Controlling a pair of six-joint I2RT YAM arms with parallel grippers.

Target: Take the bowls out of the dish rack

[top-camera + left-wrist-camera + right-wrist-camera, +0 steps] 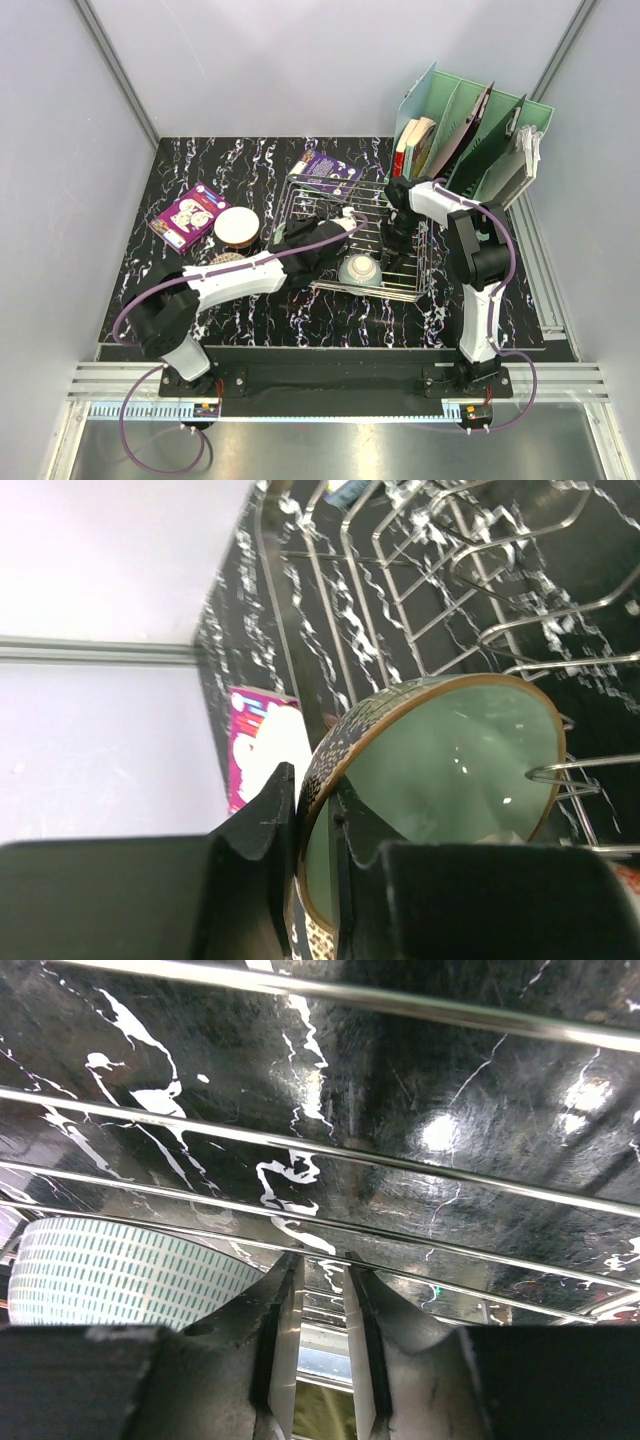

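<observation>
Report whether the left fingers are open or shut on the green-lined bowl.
Shut on it: the left fingers pinch the green-lined bowl at its rim, one on the patterned outside, one on the green inside.

Black marble table (250, 320) carries a wire rack (412, 285) at centre frame.
Box (190, 216) and cream bowl (238, 224) upper left; second box (328, 172) top centre; organizer (480, 140) upper right.

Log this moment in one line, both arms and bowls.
left gripper: shut on green-lined bowl rim, at dish rack | right gripper: down in rack beside overturned patterned bowl, grip unclear | cream bowl: out on table
</observation>
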